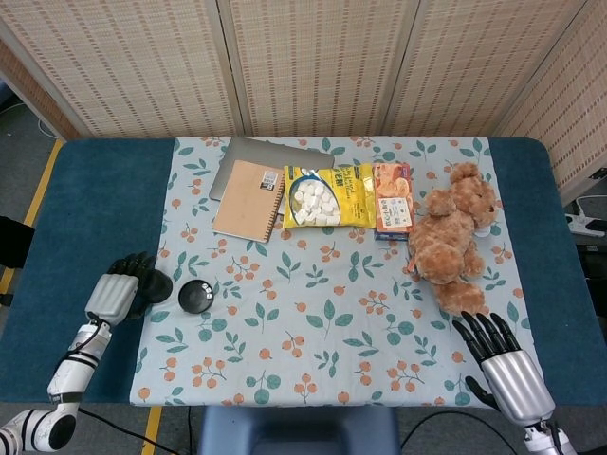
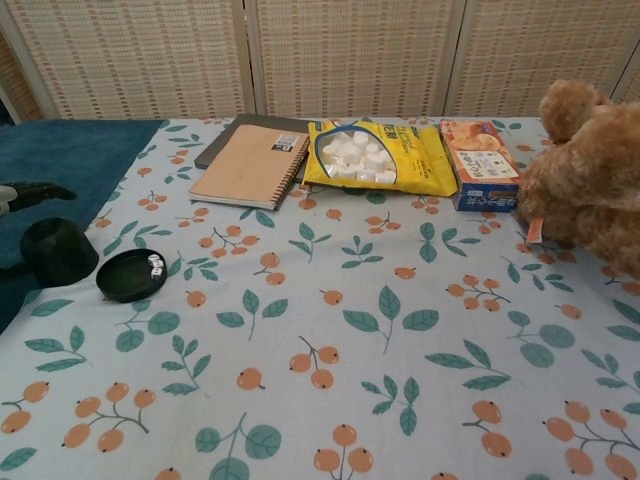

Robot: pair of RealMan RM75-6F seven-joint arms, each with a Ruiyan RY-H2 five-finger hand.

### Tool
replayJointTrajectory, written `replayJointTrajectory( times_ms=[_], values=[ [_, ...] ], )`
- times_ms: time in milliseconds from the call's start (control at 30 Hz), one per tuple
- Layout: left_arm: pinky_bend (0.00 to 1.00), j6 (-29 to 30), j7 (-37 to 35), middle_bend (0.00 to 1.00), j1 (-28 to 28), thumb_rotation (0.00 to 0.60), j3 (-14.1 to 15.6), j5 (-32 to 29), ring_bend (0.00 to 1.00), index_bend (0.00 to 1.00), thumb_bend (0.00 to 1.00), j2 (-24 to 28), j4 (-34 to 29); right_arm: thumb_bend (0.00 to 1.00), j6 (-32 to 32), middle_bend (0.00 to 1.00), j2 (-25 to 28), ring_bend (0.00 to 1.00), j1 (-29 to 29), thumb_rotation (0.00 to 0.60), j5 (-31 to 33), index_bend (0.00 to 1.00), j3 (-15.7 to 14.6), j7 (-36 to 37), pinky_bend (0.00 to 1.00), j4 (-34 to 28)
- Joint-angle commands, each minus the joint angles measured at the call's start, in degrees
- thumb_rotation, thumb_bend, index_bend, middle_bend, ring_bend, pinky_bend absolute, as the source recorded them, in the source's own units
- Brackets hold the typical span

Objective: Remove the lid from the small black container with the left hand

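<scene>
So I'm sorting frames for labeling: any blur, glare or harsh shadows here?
Head view: even light, sharp, no glare, soft shadows only. Chest view: also sharp, though the teddy bear is cut by the right edge and the left hand barely shows at the left edge beside the black lid.

lab/demo room | woven partition screens [image 1: 313, 66] | cloth-covered table [image 1: 85, 190]
</scene>
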Motion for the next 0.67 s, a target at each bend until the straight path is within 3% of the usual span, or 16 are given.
replayJointTrajectory(
  times_ms=[33,200,300,400,500,667],
  values=[
    [0.1,2.89,-0.77,0.0,0.95,0.6,-0.04,1.69,0.0,0.0,0.37,1.71,-3.2,0.18,0.45,0.0,0.13,0.0,-0.2,0.6,-0.46,0.0,-0.17,0.23,0.0,0.05],
    [0.09,13.91,-5.19,0.0,5.46,0.6,1.48,9.47,0.0,0.0,0.37,6.13,-11.44,0.18,2.01,0.0,0.42,0.0,-0.83,0.6,-1.77,0.0,-0.54,0.89,0.0,0.27],
    [0.09,21.91,-8.28,0.0,10.49,0.6,6.33,17.09,0.0,0.0,0.36,7.98,-14.32,0.18,2.92,0.0,0.6,0.0,-1.21,0.6,-2.23,0.0,-0.61,1.43,0.0,0.51],
    [0.08,30.92,-7.5,0.0,16.43,0.6,11.07,23.8,0.0,0.0,0.36,7.75,-12.48,0.18,3.42,0.0,0.67,0.0,-1.44,0.6,-2.03,0.0,-0.34,1.65,0.0,0.7],
    [0.07,38.8,-7.63,0.0,21.16,0.6,13.25,28.38,0.0,0.0,0.36,5.95,-9.33,0.18,3.38,0.0,0.42,0.0,-1.51,0.6,-1.62,0.0,0.0,1.43,0.0,0.79],
    [0.05,41.37,-5.93,0.0,23.89,0.6,14.25,29.81,0.0,0.0,0.36,7.17,-9.84,0.18,2.83,0.0,0.22,0.0,-1.25,0.6,-1.25,0.0,0.36,1.43,0.0,0.8]
  ],
)
